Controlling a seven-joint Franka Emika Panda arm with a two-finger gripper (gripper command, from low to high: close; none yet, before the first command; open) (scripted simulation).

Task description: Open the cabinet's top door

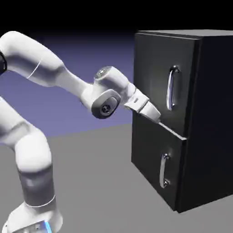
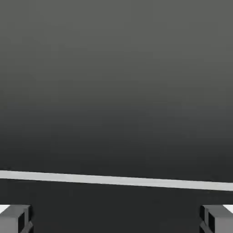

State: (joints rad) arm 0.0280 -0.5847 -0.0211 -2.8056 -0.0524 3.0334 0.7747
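The black cabinet (image 1: 209, 113) stands at the right of the exterior view. Its top door (image 1: 154, 68) is the taller upper panel, with a long curved silver handle (image 1: 172, 88) near its right side. My gripper (image 1: 157, 118) is at the door's lower edge, left of and below the handle, right against the front. A thin pale grey shelf edge (image 1: 175, 132) shows between the two panels. In the hand view the dark panel (image 2: 116, 82) fills the picture, the pale shelf edge (image 2: 116, 180) crosses it, and my fingertips (image 2: 16, 218) sit far apart with nothing between them.
The shorter lower panel (image 1: 148, 154) carries a smaller silver handle (image 1: 163, 170). My white arm (image 1: 54, 73) comes in from the left, and its base (image 1: 34, 214) stands at the lower left on the grey table (image 1: 100, 182).
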